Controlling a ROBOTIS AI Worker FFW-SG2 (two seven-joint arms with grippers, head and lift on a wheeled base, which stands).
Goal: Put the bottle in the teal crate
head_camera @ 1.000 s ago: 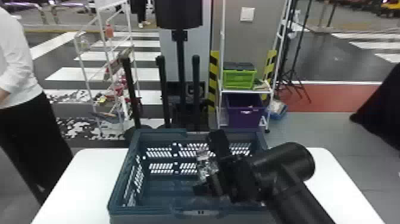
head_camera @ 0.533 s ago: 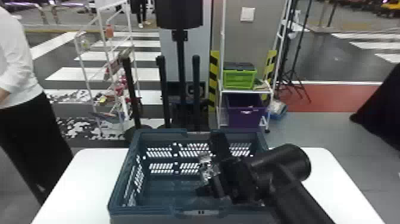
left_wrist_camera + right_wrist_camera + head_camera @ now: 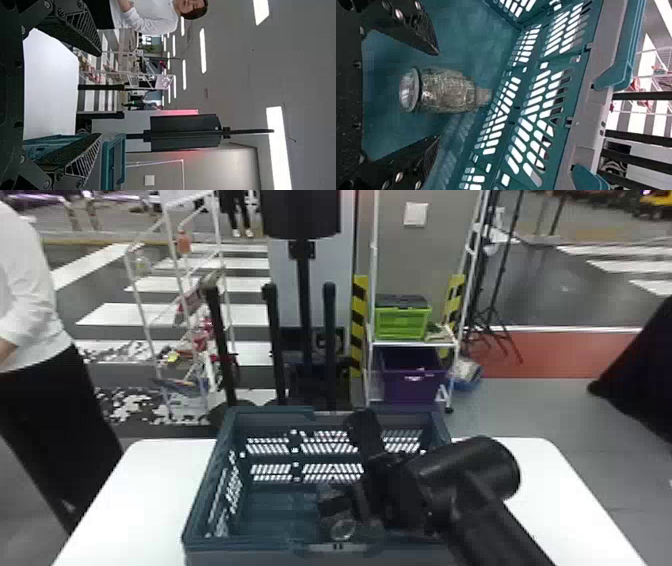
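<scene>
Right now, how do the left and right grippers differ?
Position: the right gripper is at the teal crate's interior; the left gripper is away from it, with the bare white table and a crate edge in view past its fingers.
Between the fingers: the right gripper has the bottle, with gaps on both sides; the left gripper has nothing.
Shared: both are open, with black fingers.

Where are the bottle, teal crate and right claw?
Bottle [image 3: 455,90]: right wrist view, on its body.
Teal crate [image 3: 206,490]: head view, on its left rim.
Right claw [image 3: 439,94]: right wrist view, between its fingertips.
</scene>
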